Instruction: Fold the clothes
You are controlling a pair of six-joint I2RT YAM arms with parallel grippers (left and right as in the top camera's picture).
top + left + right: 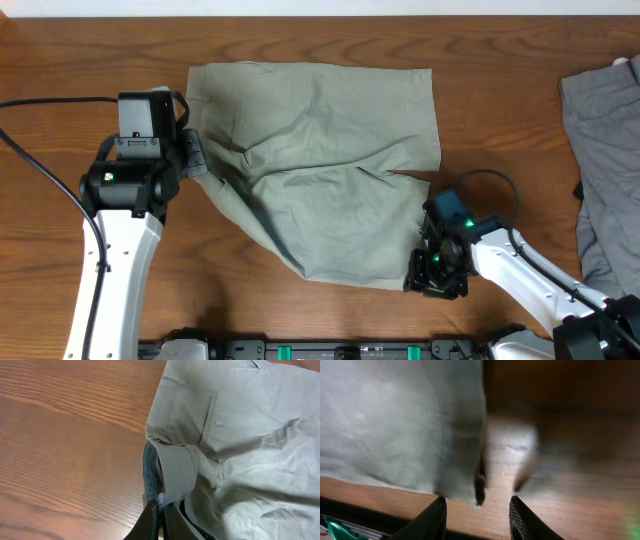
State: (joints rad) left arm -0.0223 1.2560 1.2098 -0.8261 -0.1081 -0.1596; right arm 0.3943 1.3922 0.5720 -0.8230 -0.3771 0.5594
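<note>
Two claws: left gripper (161, 510) pinches the shorts (320, 170); right gripper (477, 502) gapes half-wide at their edge. Seat cloth well inside it before lifting.

Table: brown wooden table (60, 50), grain running left to right, bare wood showing around the cloth
Centre: pale khaki-green shorts (320, 170) down on the wood, wrinkled, a diagonal crease across the middle, stitched pocket facing up
Right edge: darker grey garments (605, 150) on the table, well apart from the shorts, running out of view
Far left: black cable (50, 102) crossing over the wood
</note>
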